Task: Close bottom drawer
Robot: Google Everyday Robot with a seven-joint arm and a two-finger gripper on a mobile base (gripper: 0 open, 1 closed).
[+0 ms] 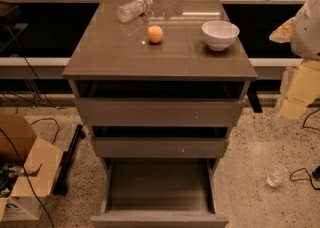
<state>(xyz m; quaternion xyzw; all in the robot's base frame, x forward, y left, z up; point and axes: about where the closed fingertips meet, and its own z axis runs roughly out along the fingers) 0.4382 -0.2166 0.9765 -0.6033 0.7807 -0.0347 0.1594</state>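
The bottom drawer [159, 184] of the grey-brown cabinet is pulled far out toward me, and its flat grey floor shows. Its plain front [159, 220] is at the bottom edge of the view. Above it are the middle drawer [160, 147], with a small pale speck on its front, and the top drawer [160, 112]; both stand slightly out. My gripper [295, 94] hangs at the right edge of the view, beside the cabinet and higher than its top. It is well apart from the bottom drawer and touches nothing that I can see.
On the cabinet top [100, 52] are a plastic bottle lying on its side [134, 9], an orange [155, 34] and a white bowl [220, 34]. On the floor are an open cardboard box [22, 172] and a black bar [70, 159] at the left, and a clear glass [276, 176] and cables at the right.
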